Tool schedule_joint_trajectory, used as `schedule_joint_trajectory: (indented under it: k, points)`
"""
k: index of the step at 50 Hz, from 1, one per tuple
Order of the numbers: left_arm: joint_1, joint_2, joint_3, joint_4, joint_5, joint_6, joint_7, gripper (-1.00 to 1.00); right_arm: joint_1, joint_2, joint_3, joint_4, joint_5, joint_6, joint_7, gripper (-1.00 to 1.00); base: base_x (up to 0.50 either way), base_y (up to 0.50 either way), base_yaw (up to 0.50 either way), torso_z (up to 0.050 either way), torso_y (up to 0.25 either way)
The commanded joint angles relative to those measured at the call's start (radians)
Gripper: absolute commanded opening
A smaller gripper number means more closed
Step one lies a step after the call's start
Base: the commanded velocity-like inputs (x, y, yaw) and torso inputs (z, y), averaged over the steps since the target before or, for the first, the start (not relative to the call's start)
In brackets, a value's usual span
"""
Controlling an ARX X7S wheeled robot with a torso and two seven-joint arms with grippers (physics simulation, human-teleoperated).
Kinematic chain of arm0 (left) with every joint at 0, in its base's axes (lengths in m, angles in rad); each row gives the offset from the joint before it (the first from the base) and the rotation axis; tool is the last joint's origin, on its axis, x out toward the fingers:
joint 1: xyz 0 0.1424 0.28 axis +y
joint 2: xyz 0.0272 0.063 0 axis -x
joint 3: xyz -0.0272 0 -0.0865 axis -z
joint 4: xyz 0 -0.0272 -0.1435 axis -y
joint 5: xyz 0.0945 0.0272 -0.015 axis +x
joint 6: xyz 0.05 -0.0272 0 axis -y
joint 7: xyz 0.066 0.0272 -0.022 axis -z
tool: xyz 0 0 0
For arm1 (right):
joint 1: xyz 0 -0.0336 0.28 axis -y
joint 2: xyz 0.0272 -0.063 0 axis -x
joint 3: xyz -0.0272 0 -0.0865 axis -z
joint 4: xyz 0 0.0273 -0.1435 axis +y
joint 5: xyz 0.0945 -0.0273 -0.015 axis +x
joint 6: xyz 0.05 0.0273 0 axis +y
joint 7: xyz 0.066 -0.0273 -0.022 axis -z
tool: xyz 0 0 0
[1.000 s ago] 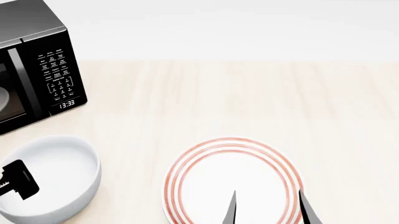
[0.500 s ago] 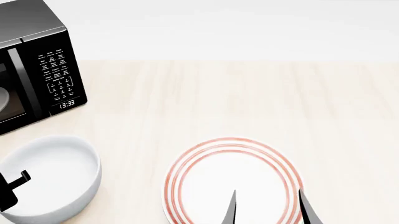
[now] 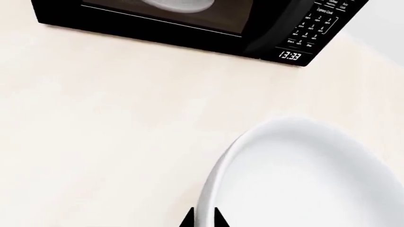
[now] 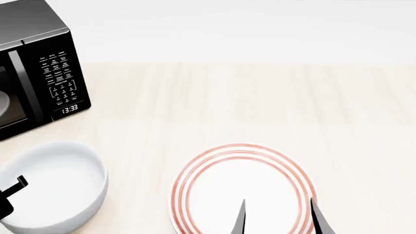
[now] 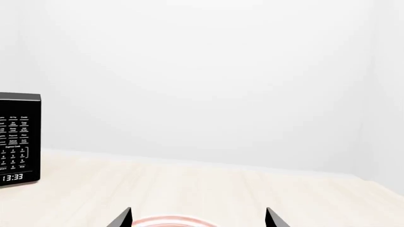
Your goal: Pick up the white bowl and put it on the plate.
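The white bowl [image 4: 62, 183] sits at the table's front left, in front of the microwave. My left gripper [image 4: 9, 196] is at the bowl's near-left rim. In the left wrist view its jaws [image 3: 203, 218] straddle the bowl's rim [image 3: 215, 189], one fingertip outside and one inside, pressed against the wall. The plate [image 4: 240, 185], white with red rings, lies at front centre. My right gripper [image 4: 279, 217] hangs open and empty over the plate's near right part. In the right wrist view [image 5: 198, 218] only the plate's far rim [image 5: 167, 221] shows between the fingers.
A black microwave [image 4: 36, 73] stands at the back left, close behind the bowl, with a dim dish inside [image 3: 180, 4]. It also shows in the right wrist view [image 5: 19, 142]. The light wood table [image 4: 260, 107] runs back to a white wall.
My left gripper has drawn down and left, with less of it showing in the head view. The bowl's right edge has shifted slightly right. The right arm and plate have not moved.
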Motion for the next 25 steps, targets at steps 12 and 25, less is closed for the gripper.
schedule_joint_trajectory:
  k: [12,25]
  points:
    - [-0.047,0.046,-0.03,0.15,-0.098,-0.102,-0.03,-1.0,0.002,0.006,-0.007,-0.002,0.001,0.003,0.009,1.0,0.0,0.0,0.0,0.0,0.0]
    - [-0.093,0.083,-0.03,0.242,-0.153,-0.194,-0.06,-1.0,0.004,0.01,-0.01,0.001,0.003,0.0,0.013,1.0,0.0,0.0,0.0,0.0,0.001]
